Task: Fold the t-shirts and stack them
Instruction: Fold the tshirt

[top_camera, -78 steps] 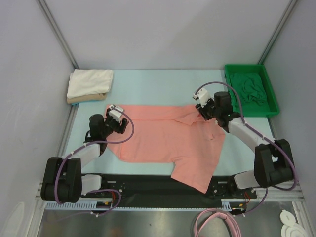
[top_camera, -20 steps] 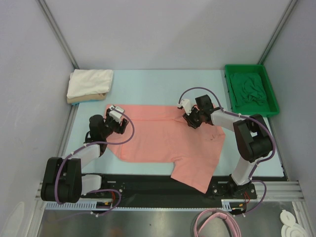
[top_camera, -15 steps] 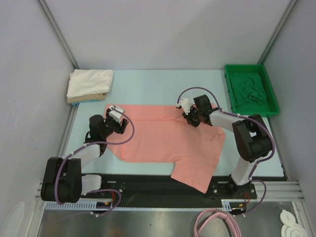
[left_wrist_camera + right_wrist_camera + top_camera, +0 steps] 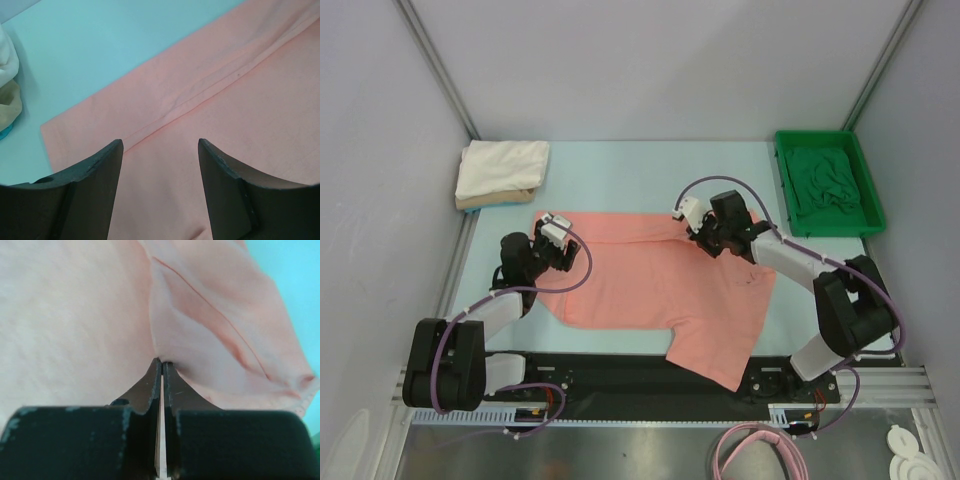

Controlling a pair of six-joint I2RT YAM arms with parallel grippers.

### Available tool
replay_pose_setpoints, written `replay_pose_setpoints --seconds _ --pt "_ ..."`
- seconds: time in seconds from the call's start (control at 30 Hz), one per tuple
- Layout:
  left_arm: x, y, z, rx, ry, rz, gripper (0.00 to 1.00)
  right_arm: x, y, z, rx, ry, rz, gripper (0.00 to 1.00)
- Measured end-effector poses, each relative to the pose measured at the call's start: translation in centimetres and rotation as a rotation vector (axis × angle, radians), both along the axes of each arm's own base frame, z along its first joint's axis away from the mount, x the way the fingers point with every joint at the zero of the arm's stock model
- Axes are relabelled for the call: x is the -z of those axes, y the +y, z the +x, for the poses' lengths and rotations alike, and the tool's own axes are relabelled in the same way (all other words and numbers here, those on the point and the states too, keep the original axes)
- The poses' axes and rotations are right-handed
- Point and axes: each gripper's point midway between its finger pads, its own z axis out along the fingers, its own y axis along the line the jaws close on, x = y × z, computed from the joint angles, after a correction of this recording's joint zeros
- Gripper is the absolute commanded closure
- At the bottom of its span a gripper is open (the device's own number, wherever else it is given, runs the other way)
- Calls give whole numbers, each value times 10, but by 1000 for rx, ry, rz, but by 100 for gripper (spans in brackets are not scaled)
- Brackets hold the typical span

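While the left gripper point(image 4: 159, 145) gapes over its hem, the soft salmon-pink t-shirt point(image 4: 640, 275) stretches lengthwise to the right gripper point(image 4: 161, 365), pinched shut on a fold.

Robotics lab cell, grey panel walls point(image 4: 650, 60), aluminium frame posts point(image 4: 435, 65)

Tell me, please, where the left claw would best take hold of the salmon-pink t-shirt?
Probably the far-left corner near the open left claw, approached from the bare table on its left: the salmon-pink t-shirt lies flat there with a free edge, and the right claw pinches its other end.
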Motion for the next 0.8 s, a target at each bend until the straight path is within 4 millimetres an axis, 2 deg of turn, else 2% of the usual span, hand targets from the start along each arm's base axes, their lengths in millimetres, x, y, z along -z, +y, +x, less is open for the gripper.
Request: replay_pose_setpoints --seconds 0.1,0.2,0.23,0.33,0.4,0.57,0.7,0.8 --pt "0 0 0 0 0 1 33 -16 15 -15 -46 -23 7 100" --pt "0 0 0 1 -1 2 33 -21 29 -34 -85 -15 5 100" --pt "0 0 0 1 -1 2 33 -20 33 -40 -100 -6 1 97" --pt "0 0 0 3 -3 7 33 -14 34 -50 -104 28 -16 73" --pt "0 0 0 3 -4 8 33 -12 30 -51 -90 38 -29 64" --pt "1 0 -1 4 2 8 31 -12 14 -42 -40 35 -45 61" --pt "7 0 0 2 61 6 32 -21 -19 -19 60 7 -28 62" --pt "4 0 15 -6 106 3 34 -24 -51 1 141 -14 -26 61"
